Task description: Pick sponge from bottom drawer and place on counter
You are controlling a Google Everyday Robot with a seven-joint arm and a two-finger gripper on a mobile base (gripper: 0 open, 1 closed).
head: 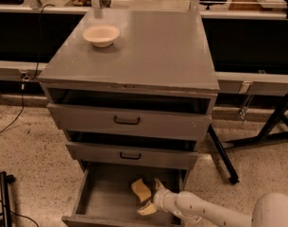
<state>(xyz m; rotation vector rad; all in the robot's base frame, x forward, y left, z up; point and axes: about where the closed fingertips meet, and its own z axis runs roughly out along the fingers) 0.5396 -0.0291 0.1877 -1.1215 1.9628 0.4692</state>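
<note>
End effector [151, 197] is positioned inside the bottom drawer [108, 186], entered from the right. Fingers are spread wide and nothing is gripped. Sponge [140, 189] is seen just left of it, flat on the drawer floor at the mouth of the fingers, long axis apparently slanted across the opening. Closing is judged the pending step. Worktop [153, 46] is found above and beyond, cream bowl [101, 34] at its far left.

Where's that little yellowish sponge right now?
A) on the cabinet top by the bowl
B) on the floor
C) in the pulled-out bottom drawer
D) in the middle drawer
C: the sponge lies in the open bottom drawer, with the open gripper right beside it; the bowl sits up on the counter.
</note>
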